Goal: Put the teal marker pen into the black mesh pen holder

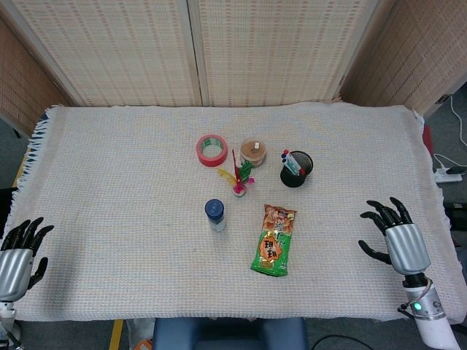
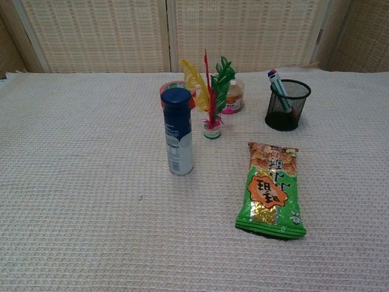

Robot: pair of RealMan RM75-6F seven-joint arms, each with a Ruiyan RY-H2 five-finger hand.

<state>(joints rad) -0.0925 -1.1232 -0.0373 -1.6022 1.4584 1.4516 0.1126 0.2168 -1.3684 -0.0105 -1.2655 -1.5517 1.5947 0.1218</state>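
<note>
The teal marker pen (image 1: 292,162) (image 2: 278,87) stands leaning inside the black mesh pen holder (image 1: 297,170) (image 2: 287,105), its capped end sticking out over the rim toward the left. My right hand (image 1: 395,238) hovers near the table's front right, far from the holder, fingers spread and holding nothing. At the front left edge my left hand (image 1: 19,251) is likewise open and empty. Neither hand appears in the chest view.
A green snack bag (image 1: 274,239) lies in front of the holder. A blue-capped bottle (image 1: 214,214), a feather shuttlecock (image 1: 239,178), a red tape roll (image 1: 211,150) and a small brown-lidded jar (image 1: 253,152) stand around mid-table on the woven cloth.
</note>
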